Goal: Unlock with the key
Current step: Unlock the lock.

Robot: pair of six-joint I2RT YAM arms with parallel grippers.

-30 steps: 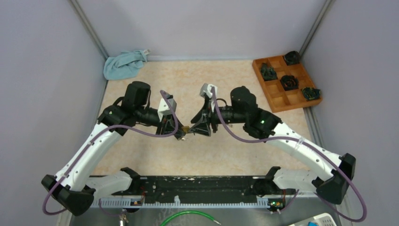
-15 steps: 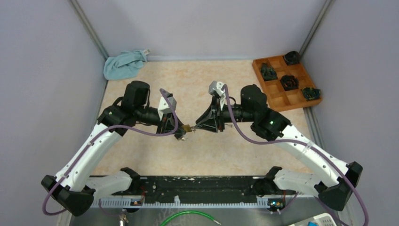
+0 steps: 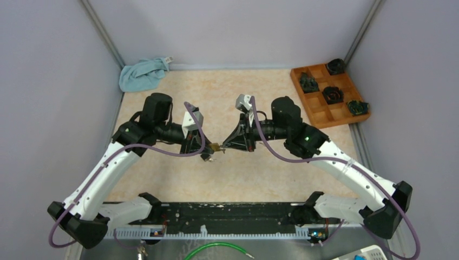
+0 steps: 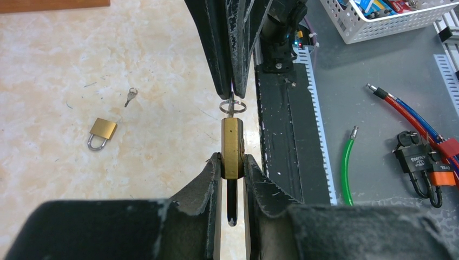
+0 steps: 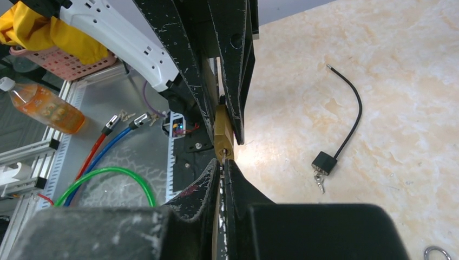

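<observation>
A brass padlock (image 4: pixel 232 146) hangs in mid-air above the table, with my left gripper (image 4: pixel 233 165) shut on its body and its dark shackle (image 4: pixel 231 203) between the fingers. The key (image 4: pixel 233 105), with a small ring, sits in the padlock's keyhole. My right gripper (image 5: pixel 222 165) is shut on the key's head, right against the padlock (image 5: pixel 223 132). In the top view the two grippers meet tip to tip at the padlock (image 3: pixel 215 147), the left gripper (image 3: pixel 208 153) on the left and the right gripper (image 3: pixel 225 146) on the right.
A second small brass padlock (image 4: pixel 101 132) and a loose key (image 4: pixel 130 96) lie on the table. A black cable lock (image 5: pixel 323 162) with keys lies nearby. A wooden tray (image 3: pixel 315 111) stands at the back right, a blue cloth (image 3: pixel 142 74) at the back left.
My right gripper's jaws have closed on the key. The right wrist shifted to the right, then came back a little towards the padlock. The left arm has held still.
</observation>
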